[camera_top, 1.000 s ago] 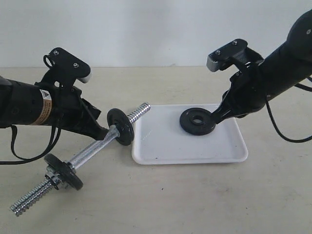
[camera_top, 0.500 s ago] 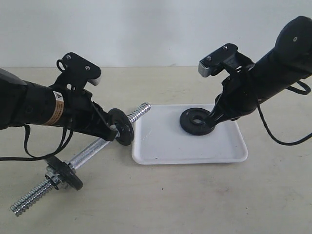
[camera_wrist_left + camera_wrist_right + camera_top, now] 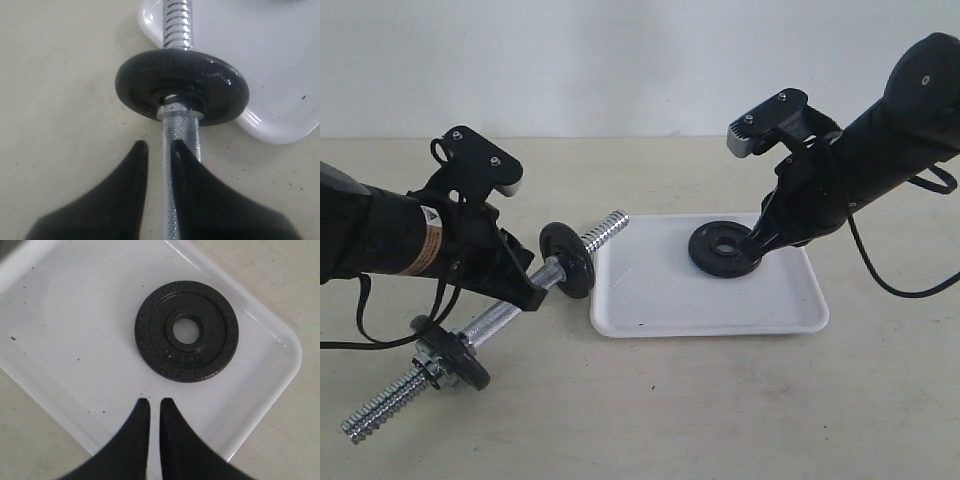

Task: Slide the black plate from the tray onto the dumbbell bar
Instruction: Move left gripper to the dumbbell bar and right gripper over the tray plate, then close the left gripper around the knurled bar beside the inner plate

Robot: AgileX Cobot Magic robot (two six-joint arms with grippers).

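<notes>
Left claw (image 3: 532, 297) has backed off down the bar (image 3: 500, 312) since half a second ago. Back then it was right up against the upper disc (image 3: 567, 258). Now it sits on the knurled middle, between that one and the lower disc (image 3: 452, 352). Right arm hasn't budged in that same half second.

From the wrist cam the left claw looks to be opening over the bar, one finger on each side of it. Makes sense to me: the bar rests on its two discs, top threaded end reaching over the tray (image 3: 710, 312) rim. Clamping it would keep it from rolling, so whatever comes next would have a fixed target. That bare threaded end poking over the tray corner is, I'd guess, where the plate (image 3: 155, 335) has to go on.

Right claw (image 3: 151, 401) is down to a thin slit with nothing in it, tips just beside the plate's rim. Looks like it's lining up rather than grabbing, though I can't say if it actually touches.

Tray contents: just that one plate, lying flat toward the right arm's side, plus a few dark specks. Not picked up yet.
</notes>
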